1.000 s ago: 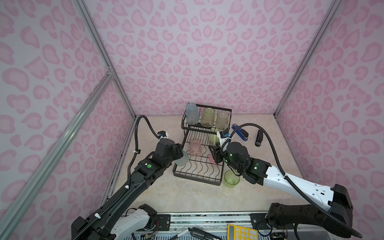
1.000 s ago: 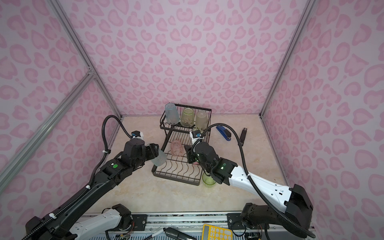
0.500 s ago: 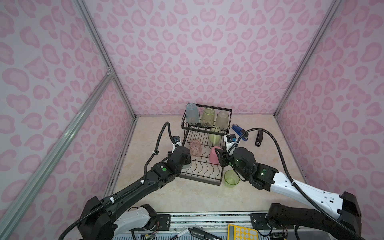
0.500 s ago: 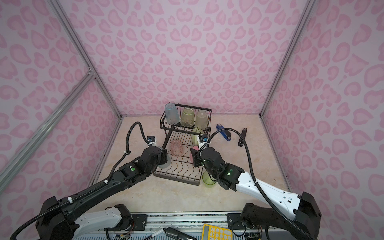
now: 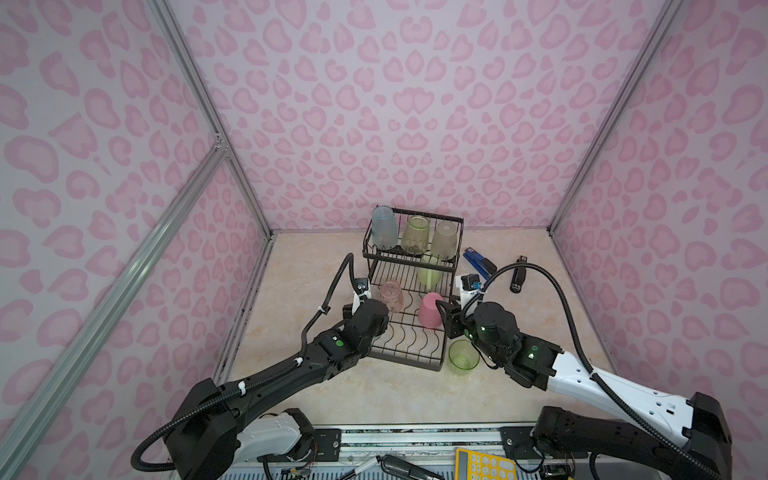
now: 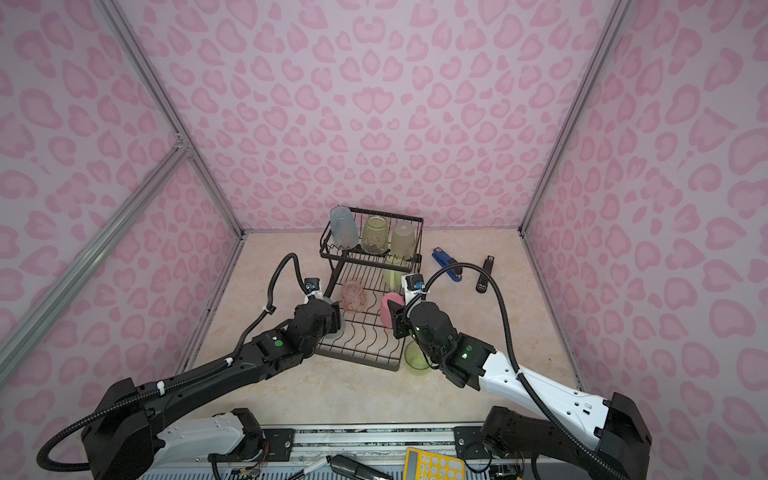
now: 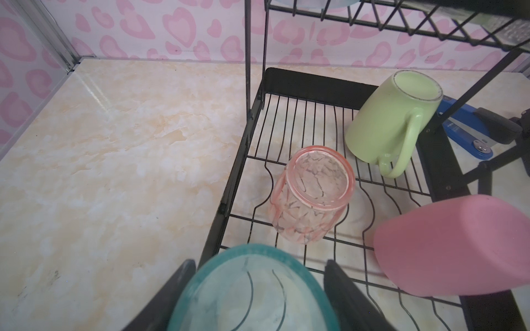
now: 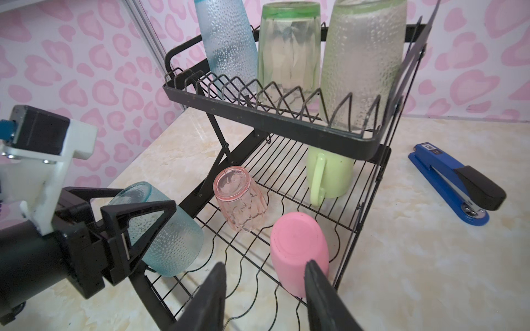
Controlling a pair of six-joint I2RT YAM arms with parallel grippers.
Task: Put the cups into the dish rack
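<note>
The black wire dish rack (image 5: pixel 405 362) (image 6: pixel 357 360) stands mid-table. My left gripper (image 7: pixel 259 266) (image 8: pixel 137 229) is shut on a frosted blue cup (image 8: pixel 172 235) (image 6: pixel 336 328), mouth down over the tray's near-left corner. My right gripper (image 8: pixel 265 275) (image 5: pixel 446 316) is open and empty, just beside the solid pink cup (image 8: pixel 298 246) (image 5: pixel 430 309), which stands upside down on the tray. A clear pink cup (image 7: pixel 311 197) and a pale-green mug (image 7: pixel 387 123) also sit inverted there. Blue (image 5: pixel 384 228), green (image 5: pixel 415 235) and beige (image 5: pixel 444 239) cups fill the raised basket. A green cup (image 5: pixel 463 357) stands upright on the table.
A blue stapler (image 5: pixel 478 262) and a black stapler (image 5: pixel 517 276) lie on the table right of the rack. A yellow calculator (image 5: pixel 484 465) sits on the front rail. Pink patterned walls close in three sides.
My left arm has swung right, carrying the blue cup up to the rack's near-left corner. My right gripper has drawn back toward the right, away from the solid pink cup, which stays put.
</note>
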